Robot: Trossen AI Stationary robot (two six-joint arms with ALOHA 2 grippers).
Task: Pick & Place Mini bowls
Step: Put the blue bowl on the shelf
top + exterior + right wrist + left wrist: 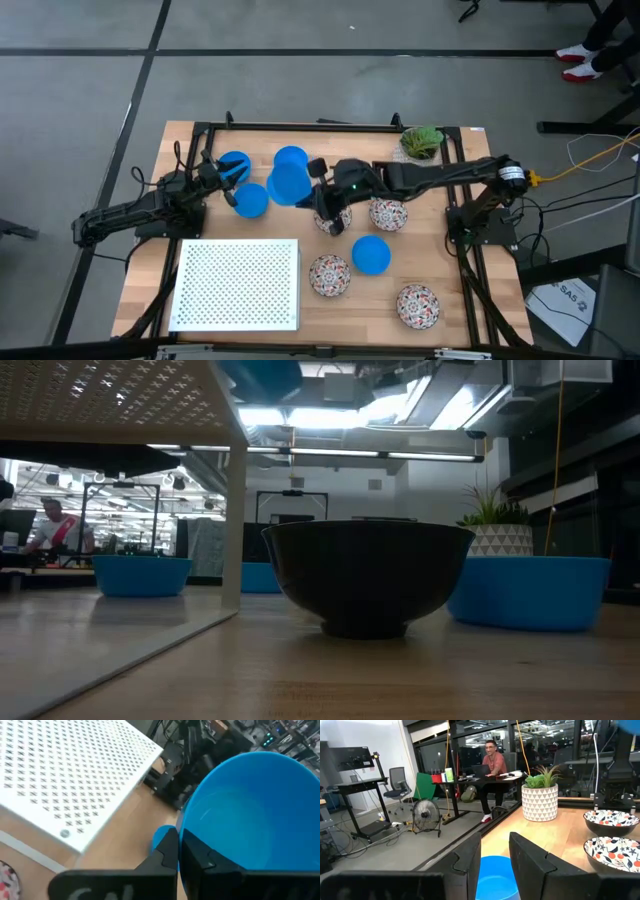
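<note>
— Nine bowls on the table?
— Eight I can count from above. Nearest, at 5 o'clock, sits a floral bowl [418,306]; a second floral bowl [329,276] is at 6 o'clock, just beside the white perforated board [238,284] at 7 o'clock.
— And farther in?
— A lone blue bowl [371,254], then two more patterned bowls [387,213] near the centre, one partly under the right arm. All of these stand mouth-up; being round, none has a long axis.
— Where is the right gripper?
— The right gripper [179,837] is near the centre, reaching toward 9 o'clock, clenched on the rim of the raised blue bowl [250,815]. That bowl is tipped off level, its opening turned toward the wrist camera.
— Anything beneath it?
— A low blue bowl [251,200] is at its 8 o'clock, on the wood.
— And the left gripper?
— The left gripper [495,840] is at 10 o'clock, at the far blue bowl [232,167], which shows between its fingers; I cannot tell whether they pinch it.
— Farthest?
— A potted plant [421,142] at 1 o'clock, on the back edge.
</note>
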